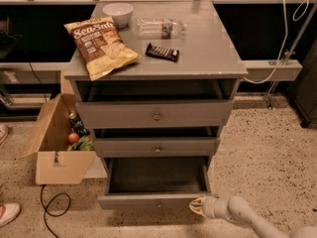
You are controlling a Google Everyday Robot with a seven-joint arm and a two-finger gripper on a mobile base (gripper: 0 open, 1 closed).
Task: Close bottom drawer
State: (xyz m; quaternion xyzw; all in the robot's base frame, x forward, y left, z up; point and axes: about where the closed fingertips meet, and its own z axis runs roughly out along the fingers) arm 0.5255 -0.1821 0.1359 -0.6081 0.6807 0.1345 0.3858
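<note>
The bottom drawer (153, 201) of the grey cabinet (208, 48) stands pulled far out, its dark grey inside (156, 175) showing and empty. Its shallow front panel runs low across the frame. My gripper (197, 207) sits at the right end of that front panel, touching or almost touching its corner, with the white arm (247, 218) reaching in from the lower right. The middle drawer (156, 147) and the taller top drawer (154, 114) are each pulled out a little.
On the cabinet top lie a chip bag (99, 46), a white bowl (118, 13), a plastic bottle (159, 28) and a dark snack bar (162, 52). An open cardboard box (52, 152) with items stands left of the cabinet. A black cable (52, 209) and a shoe (7, 213) lie on the speckled floor.
</note>
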